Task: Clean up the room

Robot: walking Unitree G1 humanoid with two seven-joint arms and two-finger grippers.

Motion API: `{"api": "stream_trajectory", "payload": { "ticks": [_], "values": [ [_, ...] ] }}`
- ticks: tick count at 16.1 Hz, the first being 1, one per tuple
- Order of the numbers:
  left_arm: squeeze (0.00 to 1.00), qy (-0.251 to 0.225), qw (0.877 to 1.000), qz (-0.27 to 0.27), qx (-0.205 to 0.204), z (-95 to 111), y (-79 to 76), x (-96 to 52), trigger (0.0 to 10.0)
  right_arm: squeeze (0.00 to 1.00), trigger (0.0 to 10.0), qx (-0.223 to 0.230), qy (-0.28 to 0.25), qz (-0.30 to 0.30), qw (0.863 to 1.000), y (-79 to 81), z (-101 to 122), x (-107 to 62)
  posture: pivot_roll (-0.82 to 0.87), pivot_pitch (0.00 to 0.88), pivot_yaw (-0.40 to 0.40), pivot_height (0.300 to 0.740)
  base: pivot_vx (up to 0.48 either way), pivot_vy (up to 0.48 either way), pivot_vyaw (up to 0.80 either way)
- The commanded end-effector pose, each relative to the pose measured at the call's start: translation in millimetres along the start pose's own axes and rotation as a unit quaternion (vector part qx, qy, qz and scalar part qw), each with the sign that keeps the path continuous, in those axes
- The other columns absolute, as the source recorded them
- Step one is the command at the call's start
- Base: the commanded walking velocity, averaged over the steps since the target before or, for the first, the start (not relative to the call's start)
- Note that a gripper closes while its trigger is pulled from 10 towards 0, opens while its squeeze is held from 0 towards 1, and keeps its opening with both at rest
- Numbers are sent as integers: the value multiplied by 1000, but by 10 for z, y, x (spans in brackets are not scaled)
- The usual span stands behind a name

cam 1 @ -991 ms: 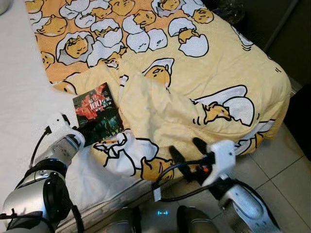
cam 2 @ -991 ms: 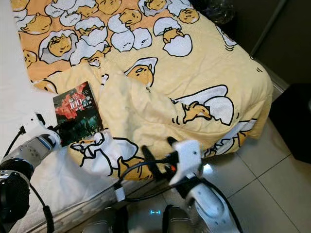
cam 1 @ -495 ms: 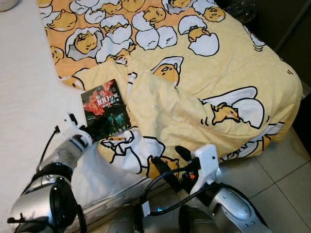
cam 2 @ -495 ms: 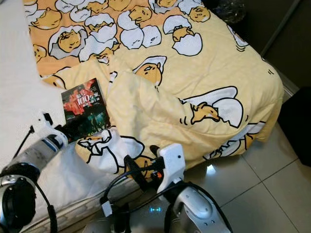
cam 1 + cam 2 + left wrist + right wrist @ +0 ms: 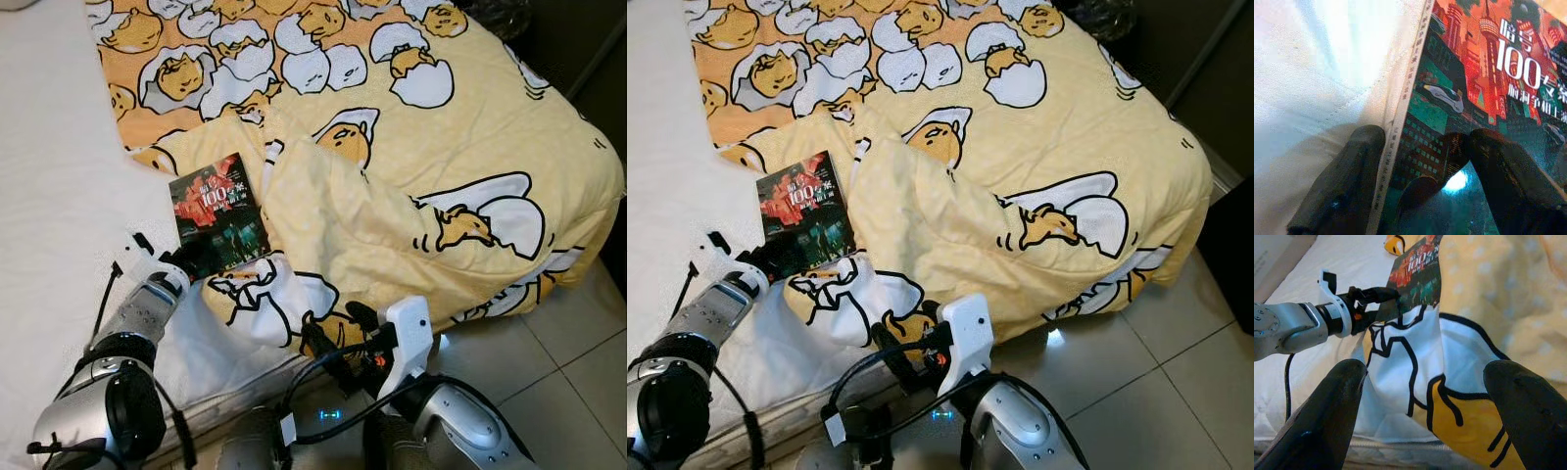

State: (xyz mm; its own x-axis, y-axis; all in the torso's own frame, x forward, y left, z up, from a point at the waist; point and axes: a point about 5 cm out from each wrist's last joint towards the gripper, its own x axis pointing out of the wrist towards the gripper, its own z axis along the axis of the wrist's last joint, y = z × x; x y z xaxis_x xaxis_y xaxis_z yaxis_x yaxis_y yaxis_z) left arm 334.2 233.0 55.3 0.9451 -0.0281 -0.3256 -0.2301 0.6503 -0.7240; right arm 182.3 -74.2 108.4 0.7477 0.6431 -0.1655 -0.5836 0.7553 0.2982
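Black fingers of the left gripper (image 5: 196,259) are set astride the near spine corner of the book (image 5: 218,210), not seen clamped | book lies flat on the white sheet (image 5: 59,215) against the yellow quilt (image 5: 441,147), long axis pointing away, red-and-teal glossy cover with "100" | right gripper (image 5: 338,338) is spread wide by the quilt's hanging edge.

Red and teal book (image 5: 217,212) with white lettering just ahead of the left gripper (image 5: 192,258); beside it, yellow-orange blanket (image 5: 441,127) printed with white eggs.
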Motion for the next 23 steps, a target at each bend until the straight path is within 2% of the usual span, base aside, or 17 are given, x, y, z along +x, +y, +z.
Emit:
{"api": "stream_trajectory", "payload": {
  "ticks": [1,2,6,7,9,11,14,16,17,19,20,23],
  "values": [
    [0,34,999,-10,-6,-209,-29,5,0,0,10000,16,7,3,1000,28,-39,-6,-169,282,73,740,0,0,0],
    [0,37,999,-15,15,-219,-33,3,0,0,10000,17,7,1,1000,26,-42,-14,-169,281,71,740,0,0,0],
    [0,29,999,-14,13,-194,-50,9,0,0,10000,20,10,-5,1000,24,-63,-41,-167,274,71,740,0,0,0],
    [0,3,1000,-10,14,-8,-69,15,0,0,10000,22,12,-8,1000,24,-77,-57,-166,267,69,740,0,0,0],
    [0,-10,1000,-11,22,103,-83,12,0,0,10000,24,13,-9,1000,24,-88,-63,-154,258,69,740,0,0,0],
    [0,-30,999,-25,7,230,-137,-2,0,0,10000,28,17,-8,999,34,-120,-56,-142,247,68,740,0,0,0],
    [0,-11,996,-81,25,166,-311,-63,0,0,10000,40,12,-21,999,-8,-127,-18,-119,219,62,740,0,0,0],
    [0,-17,995,-82,57,162,-396,-130,0,0,10000,41,2,-53,998,-107,-105,8,-103,193,56,740,0,0,0],
    [0,-37,991,-78,99,200,-453,-179,0,0,10000,41,-9,-74,996,-211,-77,39,-73,159,46,740,0,0,0],
    [0,-63,987,-77,128,280,-517,-243,0,0,10000,41,-20,-88,995,-284,-39,65,-55,141,37,740,0,0,0],
    [0,-106,981,-68,148,458,-569,-322,0,0,10000,41,-31,-97,994,-378,18,128,-17,110,18,740,0,0,0],
    [0,-155,975,-58,150,687,-610,-428,0,0,10000,30,-35,-79,996,-451,76,266,35,73,-10,740,0,0,0]
  ]
}}
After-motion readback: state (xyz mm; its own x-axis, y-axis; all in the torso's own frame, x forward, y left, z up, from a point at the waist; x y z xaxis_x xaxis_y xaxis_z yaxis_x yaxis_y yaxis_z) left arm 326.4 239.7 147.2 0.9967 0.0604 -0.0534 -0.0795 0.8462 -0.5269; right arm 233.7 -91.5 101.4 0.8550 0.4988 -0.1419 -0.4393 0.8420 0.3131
